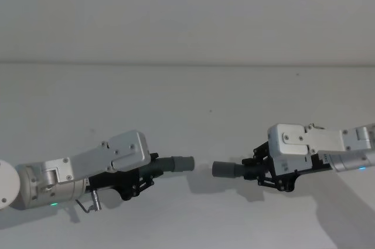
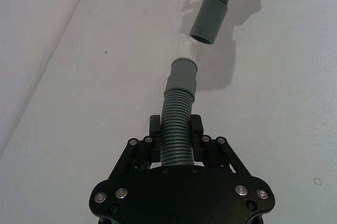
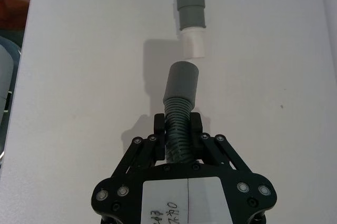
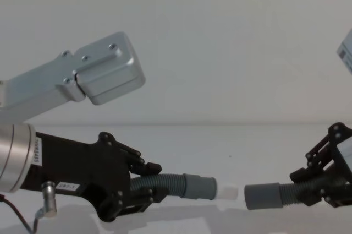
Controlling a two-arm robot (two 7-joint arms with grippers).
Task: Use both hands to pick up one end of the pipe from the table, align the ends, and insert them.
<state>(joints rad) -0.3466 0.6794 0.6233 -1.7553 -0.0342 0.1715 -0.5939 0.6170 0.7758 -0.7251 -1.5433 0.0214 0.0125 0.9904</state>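
Note:
My left gripper is shut on the corrugated dark grey pipe just behind its grey cuff, which carries the narrower white tip. My right gripper is shut on the other piece of pipe behind the plain-mouthed cuff. The two ends face each other a little above the white table, roughly in line, with a small gap between the white tip and the open mouth. The pipe is in two separate pieces.
The table's far edge meets a plain pale wall. Both silver arms come in low from the sides. A small dark speck lies on the tabletop behind the ends.

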